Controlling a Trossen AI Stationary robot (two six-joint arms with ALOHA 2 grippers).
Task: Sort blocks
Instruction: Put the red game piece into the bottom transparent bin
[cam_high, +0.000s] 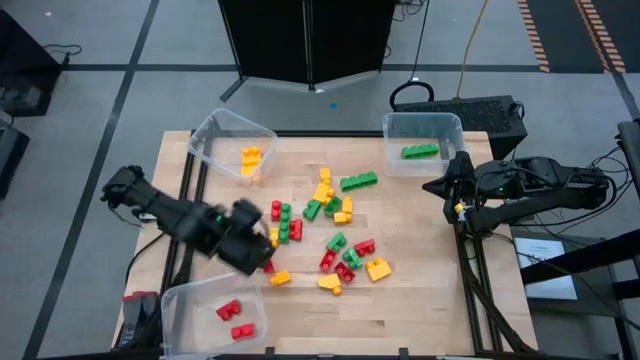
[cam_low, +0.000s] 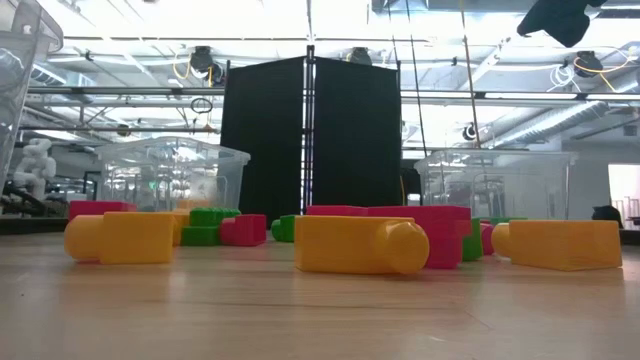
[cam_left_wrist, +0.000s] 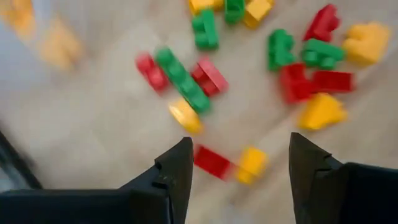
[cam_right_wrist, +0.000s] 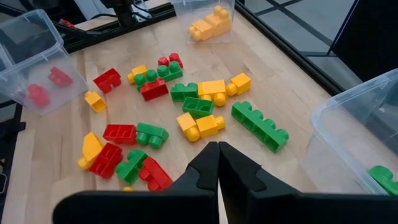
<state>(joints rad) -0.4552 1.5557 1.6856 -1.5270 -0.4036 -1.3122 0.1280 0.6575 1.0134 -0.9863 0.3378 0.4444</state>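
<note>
Wooden table (cam_high: 420, 300) carries three clear bins: one at 11 o'clock (cam_high: 215, 135) with yellow blocks (cam_high: 250, 158) inside, one at 1 o'clock (cam_high: 425, 125) with a long green block (cam_high: 420, 151) inside, one at 7 o'clock (cam_high: 190, 300) holding two red blocks (cam_high: 235, 320). Loose blocks (cam_high: 330, 225), red, yellow and green mixed, lie scattered over the table centre; a long green one (cam_high: 359, 181) sits toward 12 o'clock of the pile, a yellow one (cam_high: 378, 268) at about 5 o'clock. Left arm reaches in from 9 o'clock; left gripper (cam_high: 250, 245) hangs over the 8 o'clock edge of the pile, between the heap and the red bin. In its wrist view the fingers (cam_left_wrist: 177, 171) stand partly apart with nothing between them; a red block (cam_left_wrist: 212, 162) and a small yellow block (cam_left_wrist: 250, 165) lie on the wood beneath the gap. Right arm rests at 3 o'clock; right gripper (cam_high: 440, 186) sits just beside the green bin, fingers (cam_right_wrist: 205, 165) pressed together, holding nothing.
</note>
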